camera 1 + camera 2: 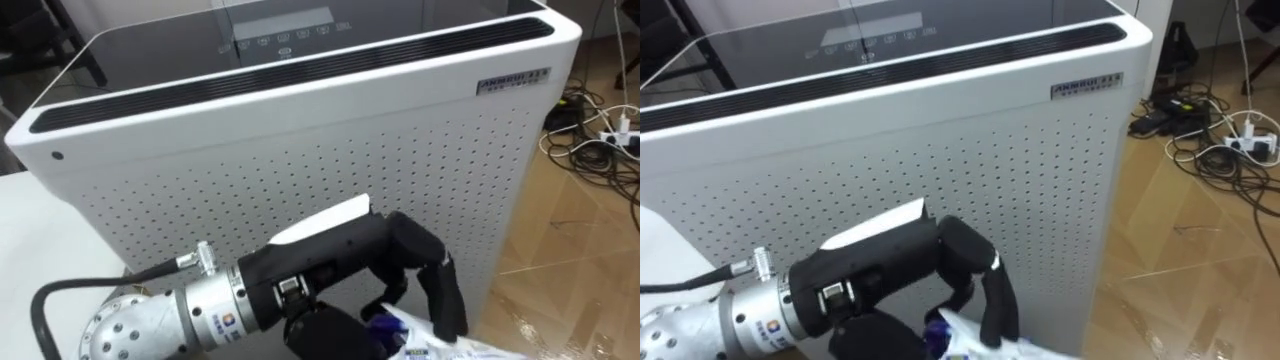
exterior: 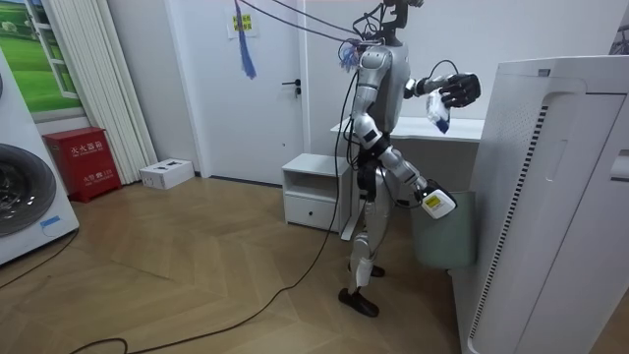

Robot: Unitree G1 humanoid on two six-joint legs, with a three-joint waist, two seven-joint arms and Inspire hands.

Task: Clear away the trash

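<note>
Place: a room in a home, by its furnishings.
Far left: washing machine [image 2: 25, 197], curtain [image 2: 93, 88].
Far wall: door [image 2: 265, 88], small white drawer cabinet [image 2: 314, 192].
Floor: wooden boards [image 2: 197, 265], loose cables [image 1: 600, 135] at the right.
Near: tall white perforated appliance [image 1: 300, 150].

Print log: nothing sharp enough to transcribe.

White perforated cabinet [image 1: 300, 180]: small dark nameplate [image 1: 513, 82] at the upper corner of its front, letters too fine. Its dark top panel has a row of pale control icons [image 1: 282, 40], no words made out.

Logo sticker [image 1: 226, 323] on the metal cuff behind my left hand [image 1: 340, 255] — unreadable.

Red box [image 2: 88, 162] on the floor in the room view — white characters, unresolved.
</note>
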